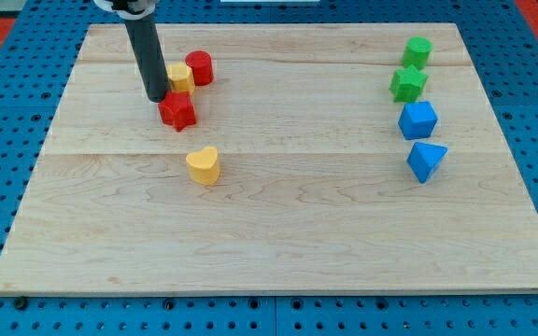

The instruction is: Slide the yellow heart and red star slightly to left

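**Tip on the wrong side for a push to the left**

The red star is found near the view's top left of the counter. The yellow heart lies a little below it and a bit to the view's right, apart from it. My tip is seen just at the star's upper left edge, touching it or nearly so. No gripper is carried by this arm, only a dark rod, so nothing can be opened, closed or clamped.

Trouble could be caused from here. With the tip on the star's left, a push would send the star to the right, not the left. The tip would first have to be brought round to the right side of each block. On that trip the small yellow block and the red round block, which sit close behind the rod, could be bumped. The star has points, so it may be spun by a push that is off its middle. The heart is rounded and could be rolled aside the same way.

The counter is made of pale, smooth wood planks. The blocks look hard and a bit shiny. Two green blocks and two blue blocks are kept far off at the right.
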Robot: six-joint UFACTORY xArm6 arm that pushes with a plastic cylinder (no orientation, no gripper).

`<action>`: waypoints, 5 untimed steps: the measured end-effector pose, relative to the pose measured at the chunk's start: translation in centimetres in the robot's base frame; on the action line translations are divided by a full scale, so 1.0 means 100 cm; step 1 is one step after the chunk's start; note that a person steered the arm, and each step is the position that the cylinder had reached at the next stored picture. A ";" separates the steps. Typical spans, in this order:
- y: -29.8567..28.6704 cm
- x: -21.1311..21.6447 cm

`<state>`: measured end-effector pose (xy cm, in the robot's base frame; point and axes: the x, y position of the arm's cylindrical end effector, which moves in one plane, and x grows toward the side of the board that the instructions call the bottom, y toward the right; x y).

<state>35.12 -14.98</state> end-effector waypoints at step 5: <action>0.126 0.063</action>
<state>41.44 -2.39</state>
